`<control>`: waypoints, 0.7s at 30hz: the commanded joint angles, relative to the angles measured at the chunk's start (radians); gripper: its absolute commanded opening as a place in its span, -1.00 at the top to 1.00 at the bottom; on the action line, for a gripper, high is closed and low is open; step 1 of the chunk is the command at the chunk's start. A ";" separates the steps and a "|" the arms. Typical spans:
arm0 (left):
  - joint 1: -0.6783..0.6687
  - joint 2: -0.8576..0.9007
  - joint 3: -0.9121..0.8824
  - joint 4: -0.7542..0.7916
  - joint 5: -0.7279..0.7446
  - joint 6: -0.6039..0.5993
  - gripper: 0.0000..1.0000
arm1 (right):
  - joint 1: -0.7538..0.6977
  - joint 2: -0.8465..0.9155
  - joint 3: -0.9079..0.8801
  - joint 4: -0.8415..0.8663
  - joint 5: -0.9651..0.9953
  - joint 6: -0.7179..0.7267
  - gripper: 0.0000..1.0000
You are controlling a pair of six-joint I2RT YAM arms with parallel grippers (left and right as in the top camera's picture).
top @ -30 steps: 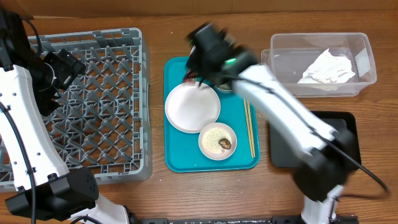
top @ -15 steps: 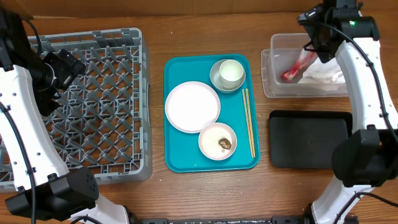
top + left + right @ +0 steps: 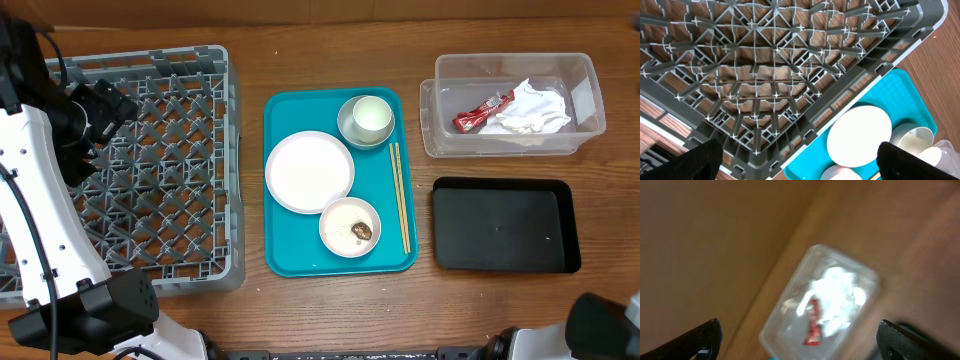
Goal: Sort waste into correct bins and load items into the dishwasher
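Note:
The red snack wrapper [image 3: 483, 111] and the crumpled napkin [image 3: 535, 108] lie inside the clear tub [image 3: 580, 75]. The black tray [image 3: 505, 225] below it is bare. On the teal tray [image 3: 290, 245] rest a white plate [image 3: 309, 172], a cup in a small bowl [image 3: 370, 119], a bowl [image 3: 350, 227] holding rice and a brown lump, and chopsticks [image 3: 401, 197]. The grey rack [image 3: 160, 180] holds nothing. My left gripper [image 3: 802, 162] hangs open above the rack's corner [image 3: 765, 75], with the plate [image 3: 858, 135] beyond it. My right gripper [image 3: 800, 342] is open, high up to the right of the blurred tub [image 3: 790, 330].
My left arm [image 3: 40, 150] stands along the rack's left side. Only the right arm's base [image 3: 610, 325] shows overhead, at the bottom right corner. Bare wooden table lies between the rack, the teal tray and the two bins.
The right arm swung from the teal tray to the clear tub, let the red wrapper go into it, opened, and left the overhead view. The left arm has not moved.

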 commanded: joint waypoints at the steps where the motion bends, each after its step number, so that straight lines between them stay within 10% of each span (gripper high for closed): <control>1: -0.006 -0.015 0.013 -0.001 0.003 -0.013 -1.00 | -0.105 0.031 -0.008 -0.088 -0.005 -0.026 -1.00; 10: -0.006 -0.015 0.013 0.050 0.012 -0.053 -1.00 | -0.188 0.036 -0.008 -0.196 -0.005 -0.026 -1.00; 15: -0.006 -0.015 0.012 -0.003 0.283 -0.051 -0.99 | -0.188 0.036 -0.008 -0.196 -0.005 -0.026 -1.00; 18: -0.079 -0.015 0.008 0.016 0.606 0.144 -0.98 | -0.188 0.036 -0.008 -0.196 -0.005 -0.026 -1.00; 21: -0.286 -0.014 0.006 0.011 0.552 0.238 -0.93 | -0.188 0.036 -0.008 -0.196 -0.005 -0.026 -1.00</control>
